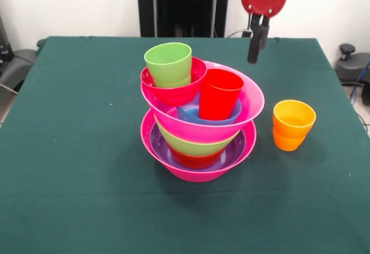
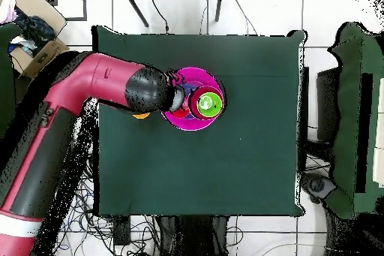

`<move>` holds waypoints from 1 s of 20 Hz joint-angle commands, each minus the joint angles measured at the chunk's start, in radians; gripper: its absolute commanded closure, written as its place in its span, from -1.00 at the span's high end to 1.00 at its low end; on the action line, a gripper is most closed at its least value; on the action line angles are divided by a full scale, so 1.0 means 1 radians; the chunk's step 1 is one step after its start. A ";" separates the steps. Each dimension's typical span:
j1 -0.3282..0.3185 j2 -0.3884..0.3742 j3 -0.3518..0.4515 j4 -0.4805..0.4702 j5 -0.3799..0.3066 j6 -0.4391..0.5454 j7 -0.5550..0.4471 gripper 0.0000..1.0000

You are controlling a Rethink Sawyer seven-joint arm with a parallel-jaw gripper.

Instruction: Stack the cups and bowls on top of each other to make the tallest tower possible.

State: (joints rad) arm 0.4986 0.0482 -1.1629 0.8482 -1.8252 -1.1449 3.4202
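The tower (image 1: 199, 121) stands mid-table, with a large hot-pink bowl (image 1: 196, 172) as its base. That bowl holds a purple bowl (image 1: 159, 145), an orange-red bowl (image 1: 196, 160) and a lime green bowl (image 1: 188, 144). A second hot-pink bowl (image 1: 245, 100) rests tilted on top. It carries a small blue bowl (image 1: 189, 114) with a red cup (image 1: 219, 95), and a crimson bowl (image 1: 173, 92) with a lime green cup (image 1: 169, 64). An orange cup (image 1: 293, 124) stands alone on the cloth to the tower's right. My gripper (image 1: 256, 45) hangs to the right of the tower and above the table, holding nothing. From overhead, my arm (image 2: 90, 95) hides it beside the tower (image 2: 196, 103).
The green-covered table (image 1: 87, 150) has edges on all sides. Overhead, the orange cup (image 2: 140, 116) peeks out from under my arm. A cardboard box (image 2: 34, 13) and cables lie on the floor off the table.
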 commanded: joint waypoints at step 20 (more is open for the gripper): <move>0.149 0.025 0.157 0.201 0.176 0.081 -0.079 1.00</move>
State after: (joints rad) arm 0.6486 0.0270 -1.1897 0.9792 -1.7102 -1.1680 3.4202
